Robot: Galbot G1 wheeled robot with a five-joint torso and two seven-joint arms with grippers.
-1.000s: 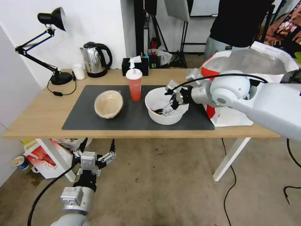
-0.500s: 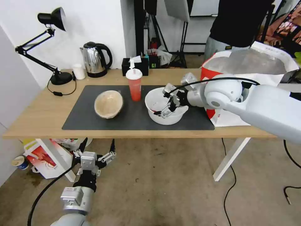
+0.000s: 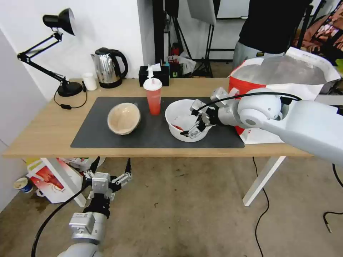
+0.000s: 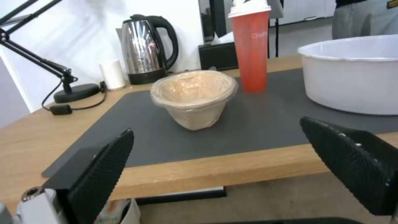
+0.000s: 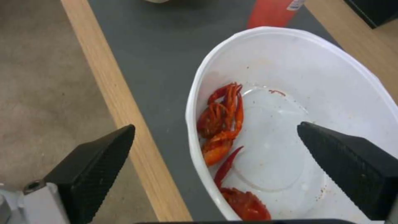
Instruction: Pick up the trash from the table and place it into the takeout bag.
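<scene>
The wide white plastic bowl (image 3: 180,119) (image 5: 315,77) stands on the dark mat (image 3: 96,137) of the table (image 3: 39,132), with red crayfish shells (image 5: 222,121) inside. My right gripper (image 3: 192,122) (image 5: 215,127) is open and straddles the bowl's near rim, one finger inside and one outside. The red drink cup (image 3: 153,98) (image 4: 251,49) stands just left of the bowl. Farther left lies the tan paper bowl (image 3: 124,118) (image 4: 192,96). The takeout bag (image 3: 286,69) stands open at the table's right end. My left gripper (image 3: 111,165) (image 4: 215,126) is held open in front of the table's front edge.
A desk lamp (image 3: 59,53), a steel kettle (image 3: 109,67), a small white cup (image 3: 89,81) and a black tissue box (image 3: 154,74) line the table's back. A red-printed box (image 3: 50,180) sits on the floor under the left end. A person stands behind the bag.
My right gripper has slid a little toward the bowl's near rim and the forearm has dropped lower. The bowl, cup, paper bowl and left arm have stayed put.
</scene>
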